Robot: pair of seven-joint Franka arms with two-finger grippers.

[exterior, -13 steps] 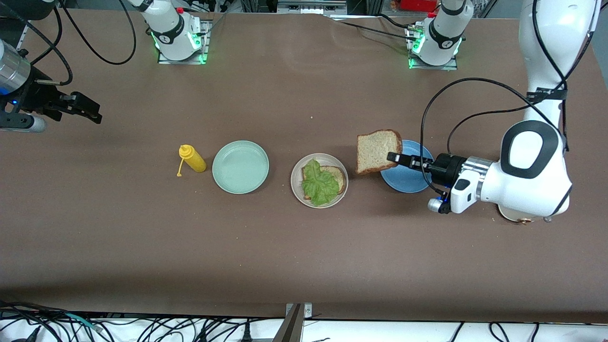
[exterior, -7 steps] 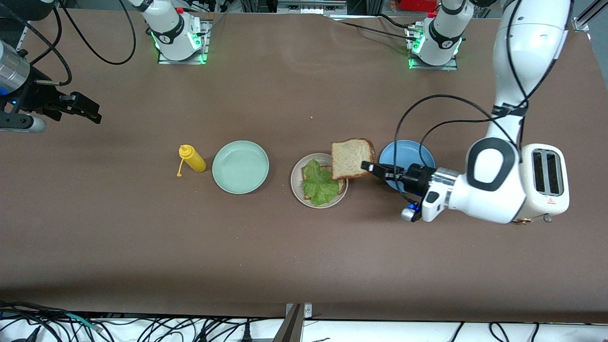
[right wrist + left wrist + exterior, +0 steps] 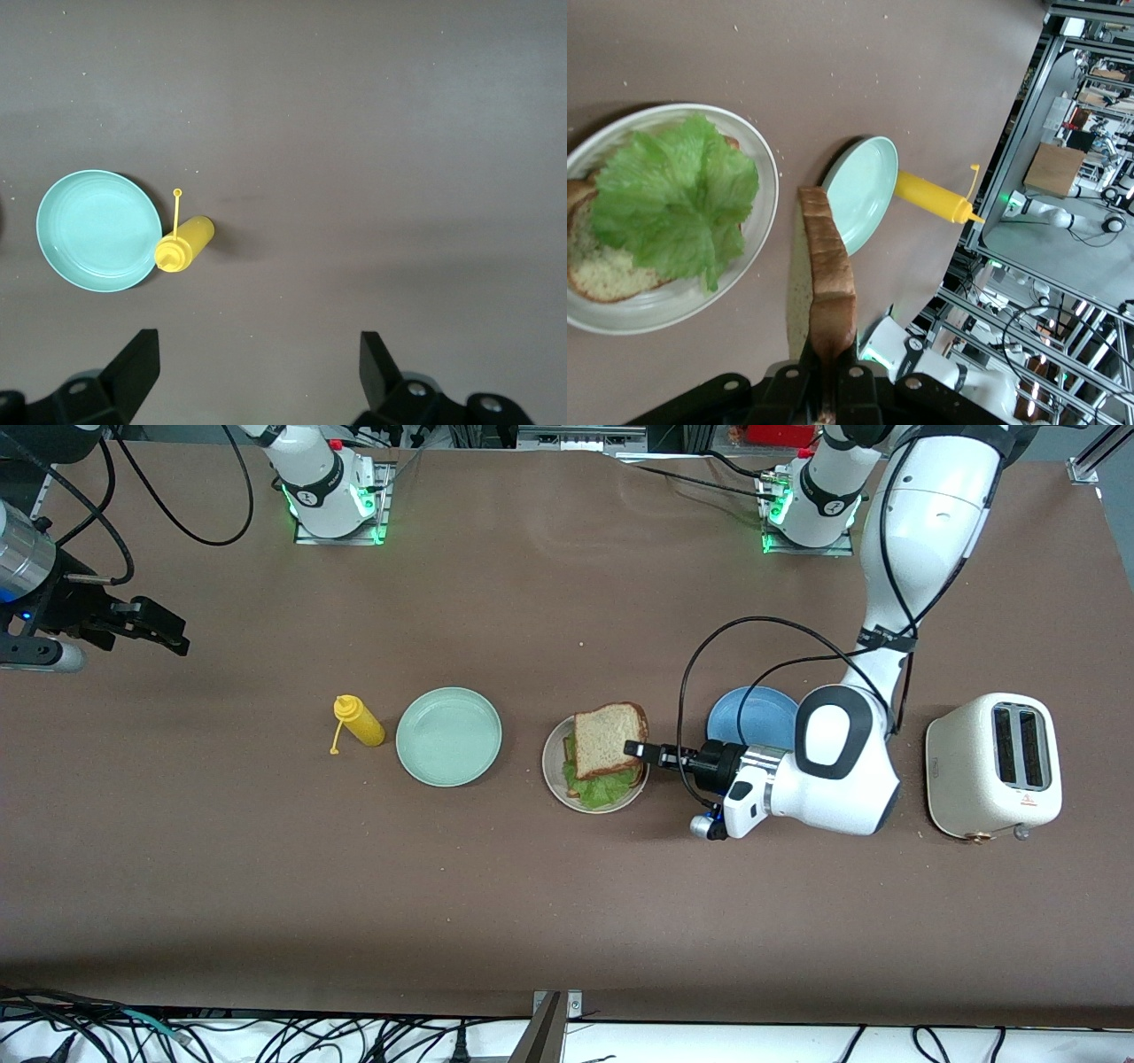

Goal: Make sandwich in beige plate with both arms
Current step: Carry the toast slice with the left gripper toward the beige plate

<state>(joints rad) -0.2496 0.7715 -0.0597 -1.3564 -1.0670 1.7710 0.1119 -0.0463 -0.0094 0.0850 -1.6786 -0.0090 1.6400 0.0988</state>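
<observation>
The beige plate (image 3: 551, 772) holds a bread slice with a green lettuce leaf (image 3: 604, 788) on top. My left gripper (image 3: 634, 749) is shut on the crust edge of a second bread slice (image 3: 608, 739) and holds it over that plate, covering most of the lettuce. In the left wrist view the held slice (image 3: 829, 282) runs edge-on out of the left gripper (image 3: 829, 376), beside the plate (image 3: 678, 315), the lettuce (image 3: 675, 202) and the lower slice (image 3: 601, 274). My right gripper (image 3: 177, 636) waits open over the right arm's end of the table; the right wrist view shows the right gripper (image 3: 257, 363) empty.
A blue plate (image 3: 755, 710) lies beside the left arm's wrist and a cream toaster (image 3: 992, 766) stands toward the left arm's end. A mint green plate (image 3: 448, 736) and a yellow squeeze bottle (image 3: 360, 723) lie toward the right arm's end.
The left arm has carried the bread slice from over the blue plate across to over the beige plate. The toaster has come into view. The right arm has not moved.
</observation>
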